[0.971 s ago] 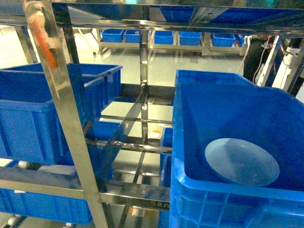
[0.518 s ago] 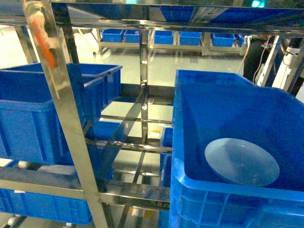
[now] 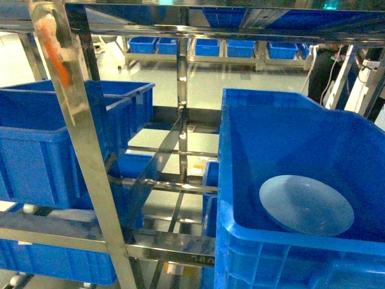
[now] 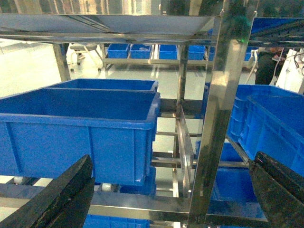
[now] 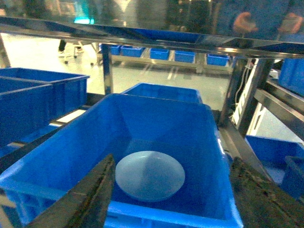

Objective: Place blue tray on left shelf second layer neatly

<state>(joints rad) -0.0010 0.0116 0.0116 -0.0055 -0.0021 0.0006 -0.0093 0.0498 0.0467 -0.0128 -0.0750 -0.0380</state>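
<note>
Spread wide, the right gripper (image 5: 171,199) is held short of the blue tray (image 5: 150,175), lying ahead and below it inside the crate (image 5: 156,121), whose walls could be struck.

blue tray (image 3: 305,205): pale, glossy, round, you'll see it tilted against the wall inside the right-hand crate (image 3: 240,235) | left shelf second layer (image 3: 72,238): shiny steel tier, carrying a blue bin (image 3: 42,150)

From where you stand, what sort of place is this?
Probably a warehouse or factory storeroom: stainless-steel racks hold big blue crates, more crates line the far racks, and a blue tray lies in one crate.
</note>
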